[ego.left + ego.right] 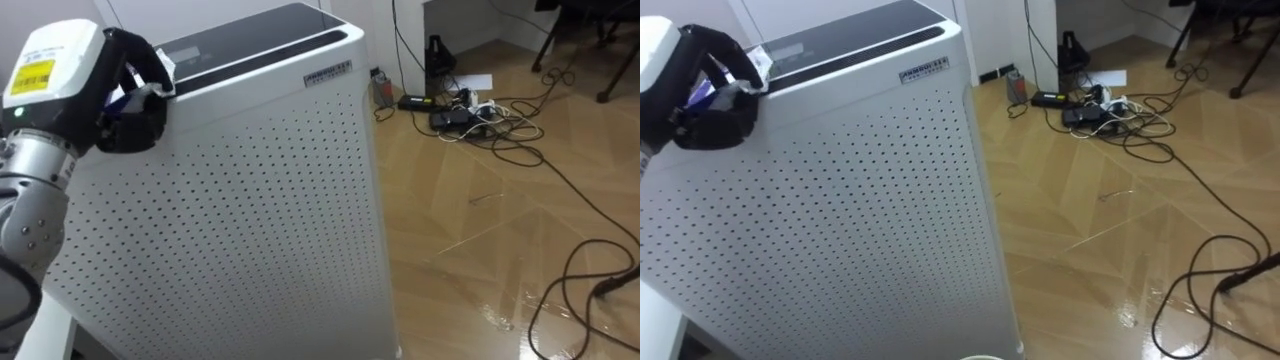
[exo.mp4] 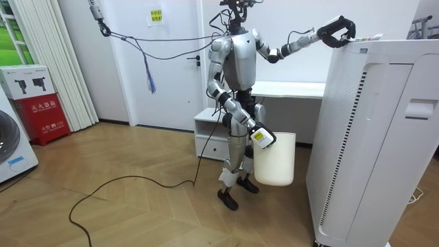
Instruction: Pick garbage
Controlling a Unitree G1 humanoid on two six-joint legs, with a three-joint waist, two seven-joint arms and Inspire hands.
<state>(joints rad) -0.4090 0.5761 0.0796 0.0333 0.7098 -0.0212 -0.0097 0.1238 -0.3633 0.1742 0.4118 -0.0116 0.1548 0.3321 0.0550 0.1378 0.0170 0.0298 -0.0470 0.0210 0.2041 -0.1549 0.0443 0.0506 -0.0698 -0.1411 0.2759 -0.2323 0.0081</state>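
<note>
A tall white perforated air purifier (image 1: 230,200) stands right in front of me. My left hand (image 1: 130,110) is raised to the near corner of its dark top panel, fingers curled on a small white and blue scrap of garbage (image 1: 163,68) at the edge. The room view has this hand (image 2: 339,31) up at the purifier's (image 2: 370,137) top. My right hand (image 2: 261,138) hangs low at my side, shut on the rim of a white waste bin (image 2: 278,161).
A tangle of cables and a power strip (image 1: 460,112) lies on the wooden floor to my right, and a black cable (image 1: 590,260) loops nearer. In the room view a low white cabinet (image 2: 209,134) stands behind me and a cable (image 2: 116,192) crosses the floor.
</note>
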